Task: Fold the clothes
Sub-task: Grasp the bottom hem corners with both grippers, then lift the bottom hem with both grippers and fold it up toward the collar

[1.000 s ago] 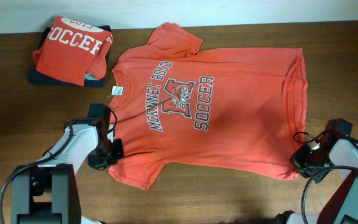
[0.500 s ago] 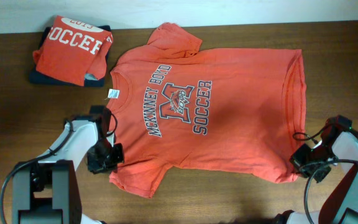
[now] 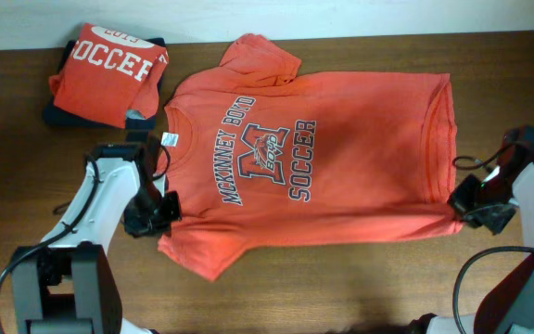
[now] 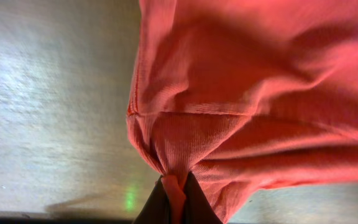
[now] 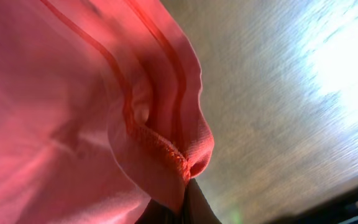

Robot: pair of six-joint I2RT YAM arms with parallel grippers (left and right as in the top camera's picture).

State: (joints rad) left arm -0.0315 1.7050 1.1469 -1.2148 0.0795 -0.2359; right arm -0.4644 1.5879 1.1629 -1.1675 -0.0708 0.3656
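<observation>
An orange-red T-shirt [image 3: 341, 186] with "SOCCER" lettering lies spread face up across the table, collar to the left. My left gripper [image 3: 160, 211] is shut on the shirt's near edge by the lower sleeve. In the left wrist view the left gripper [image 4: 176, 186] pinches a bunch of the shirt's fabric [image 4: 260, 93]. My right gripper [image 3: 468, 204] is shut on the near hem corner at the right. From the right wrist, the right gripper [image 5: 185, 190] clamps the stitched hem of the shirt [image 5: 61, 93].
A folded orange-red shirt [image 3: 109, 67] rests on a dark folded garment [image 3: 72, 118] at the far left corner. The brown wooden table [image 3: 341, 288] runs bare along the near side. A pale wall borders the far edge.
The right gripper has carried the shirt's near edge away from the front of the table. It also moved outward to the right, drawing the hem corner taut.
</observation>
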